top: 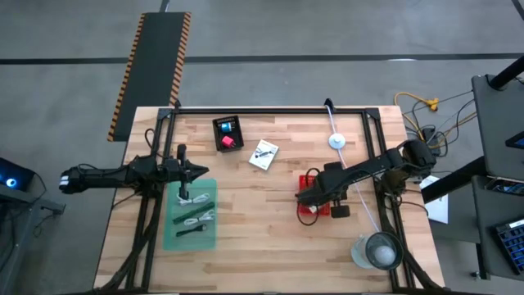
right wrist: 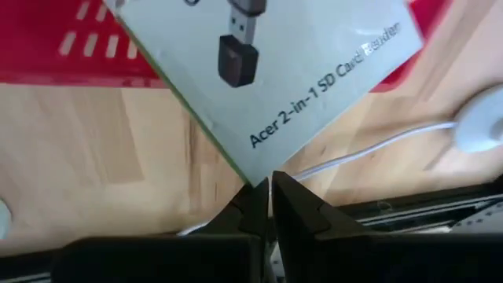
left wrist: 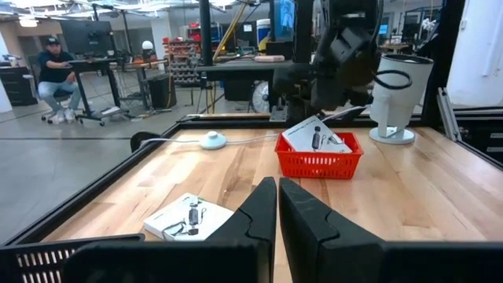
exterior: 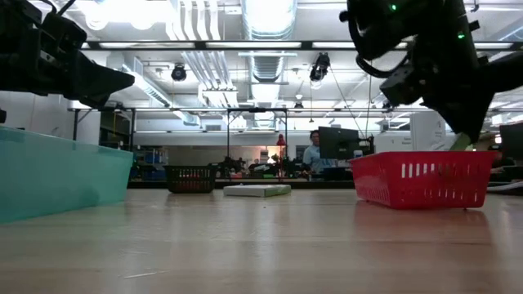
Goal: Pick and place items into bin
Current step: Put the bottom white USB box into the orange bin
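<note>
Step in hand: judged to be placing a white printed packet [right wrist: 267,71] into the red basket [top: 309,193]; release not yet made.
Right gripper [right wrist: 266,196]: fingers drawn together, pinching the packet by one corner; clamp appears thin, right at the packet's edge.
Packet position: directly ahead of the right fingertips, tilted, its far end over the red basket wall; in the left wrist view, leaning in the basket with the upper part above the rim.
Method advice: lower until most of the packet sits below the rim before opening; keep the corner pinch square, since a corner hold invites swinging; avoid the white cable [right wrist: 369,149] lying just beside the fingertips.
Right arm pose: reaching in diagonally over the basket, wrist angled down toward it.
Left gripper [left wrist: 277,206]: fingers closed on nothing, hovering level above the table beside the teal tray [top: 190,215].
Second packet [left wrist: 189,218]: flat on the table, just ahead of and below the left fingertips.
</note>
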